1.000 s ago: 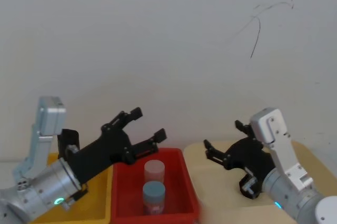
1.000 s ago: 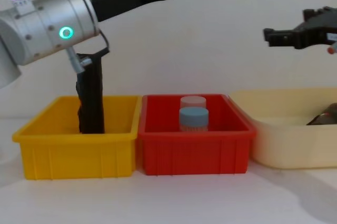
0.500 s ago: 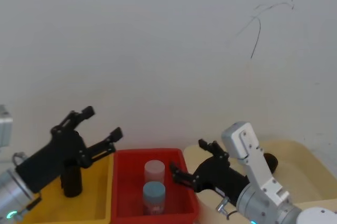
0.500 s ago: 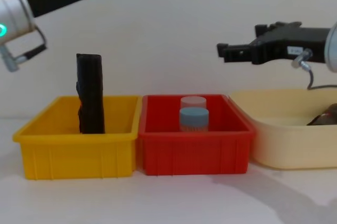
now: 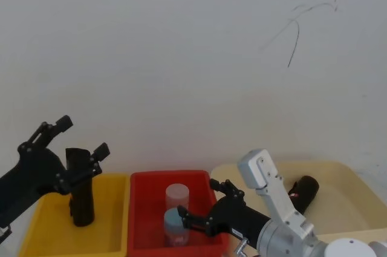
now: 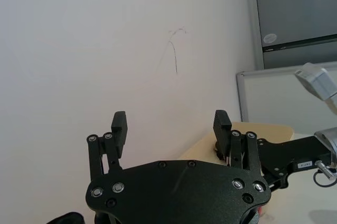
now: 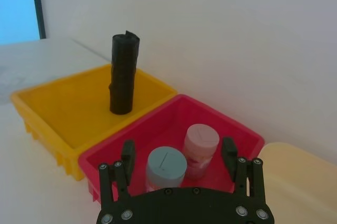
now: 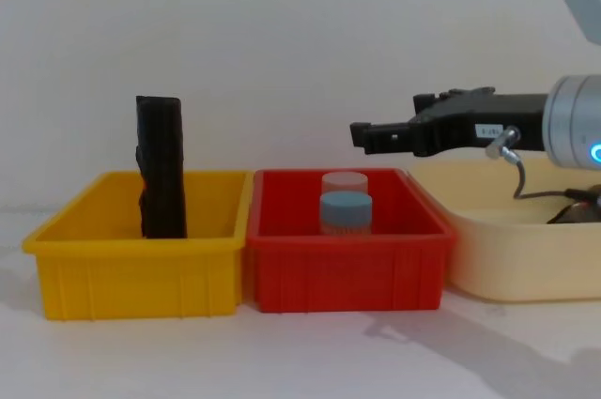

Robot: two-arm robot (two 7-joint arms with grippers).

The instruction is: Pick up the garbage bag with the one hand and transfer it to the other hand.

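Cream bin [image 5: 344,204]: garbage bag [image 5: 302,191], red-and-white label unreadable.
Yellow bin [image 5: 112,222]: upright black roll [image 5: 80,189]; left end effector [image 5: 81,137] above, spread, empty.
Red bin [image 5: 143,210]: pink-capped jar [image 8: 345,180], blue-capped jar [image 8: 346,212]; right end effector [image 5: 199,199] above, spread, empty.

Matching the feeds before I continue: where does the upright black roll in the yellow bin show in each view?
Head view: upright black roll lower left, in the yellow bin, near the open left gripper.
Chest view: roll at left, standing above the bin's rim.
Right wrist view: roll beyond the open right gripper, past the red bin.
Left wrist view: cannot tell.
Shared landmark: the red bin.
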